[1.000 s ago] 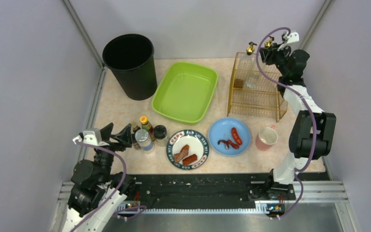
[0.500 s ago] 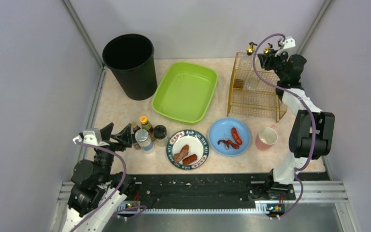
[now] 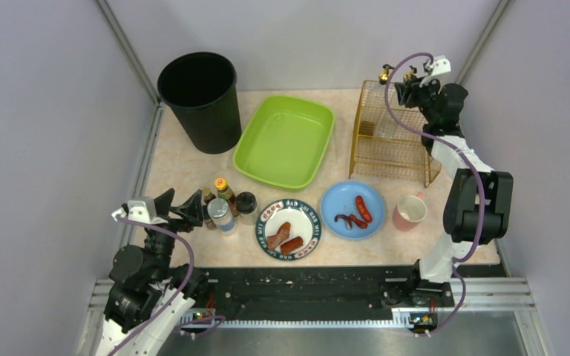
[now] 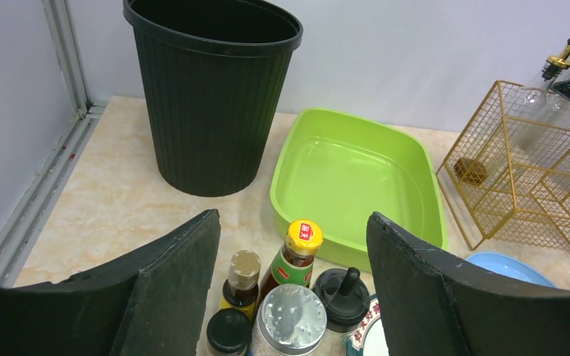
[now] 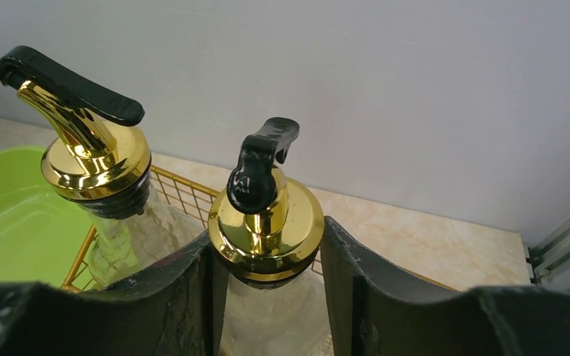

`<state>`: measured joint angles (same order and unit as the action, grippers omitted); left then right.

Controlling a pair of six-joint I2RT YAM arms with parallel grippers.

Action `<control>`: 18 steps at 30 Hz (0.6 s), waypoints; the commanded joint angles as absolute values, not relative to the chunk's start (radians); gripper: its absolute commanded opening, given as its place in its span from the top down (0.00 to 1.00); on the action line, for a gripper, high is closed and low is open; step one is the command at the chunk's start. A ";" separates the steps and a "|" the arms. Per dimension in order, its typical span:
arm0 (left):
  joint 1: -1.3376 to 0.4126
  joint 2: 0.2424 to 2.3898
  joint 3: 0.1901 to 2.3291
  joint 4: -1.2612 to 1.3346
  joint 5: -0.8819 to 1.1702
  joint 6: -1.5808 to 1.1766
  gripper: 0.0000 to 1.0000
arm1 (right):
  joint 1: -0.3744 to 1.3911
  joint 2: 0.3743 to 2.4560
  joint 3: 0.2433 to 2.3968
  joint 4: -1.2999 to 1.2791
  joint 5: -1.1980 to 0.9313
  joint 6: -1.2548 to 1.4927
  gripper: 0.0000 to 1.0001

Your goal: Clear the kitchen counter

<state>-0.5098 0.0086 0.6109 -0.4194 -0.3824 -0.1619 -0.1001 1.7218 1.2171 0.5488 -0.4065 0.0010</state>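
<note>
The kitchen counter [image 3: 182,167] is pale marbled stone. At its back right stands a gold wire rack [image 3: 393,137] holding two glass dispenser bottles with gold caps. My right gripper [image 3: 413,80] [image 5: 267,237] is open around the neck of the right bottle [image 5: 266,215], with a narrow gap at the right finger [image 5: 356,274]. The other bottle [image 5: 93,159] stands to its left. My left gripper [image 3: 184,202] [image 4: 293,219] hangs open at the front left, above several condiment bottles [image 4: 297,259], holding nothing.
A black bin [image 3: 200,100] stands at the back left beside a green tray [image 3: 285,139]. Near the front are a patterned plate with sausage pieces [image 3: 288,228], a blue plate with food [image 3: 352,209] and a pink cup [image 3: 410,211]. A black rail [image 3: 304,285] runs along the near edge.
My right gripper has moved slightly down over the rack with the bottle, and its jaws have widened off the neck. The left arm has not moved.
</note>
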 commanded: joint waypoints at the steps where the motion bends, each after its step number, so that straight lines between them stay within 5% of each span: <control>1: -0.512 -0.015 0.606 -0.379 -0.372 -0.163 0.23 | -0.089 1.680 1.212 0.565 -0.367 -0.022 0.53; 7: -0.511 -0.015 0.606 -0.380 -0.370 -0.163 0.23 | -0.081 1.643 1.203 0.564 -0.335 -0.009 0.33; 18: -0.514 -0.019 0.604 -0.379 -0.359 -0.165 0.23 | -0.049 1.499 1.244 0.477 -0.264 -0.039 0.25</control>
<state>-0.5098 0.0086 0.6109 -0.4191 -0.3782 -0.1619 -0.0689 1.5921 1.2022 0.4946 -0.3073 -0.0128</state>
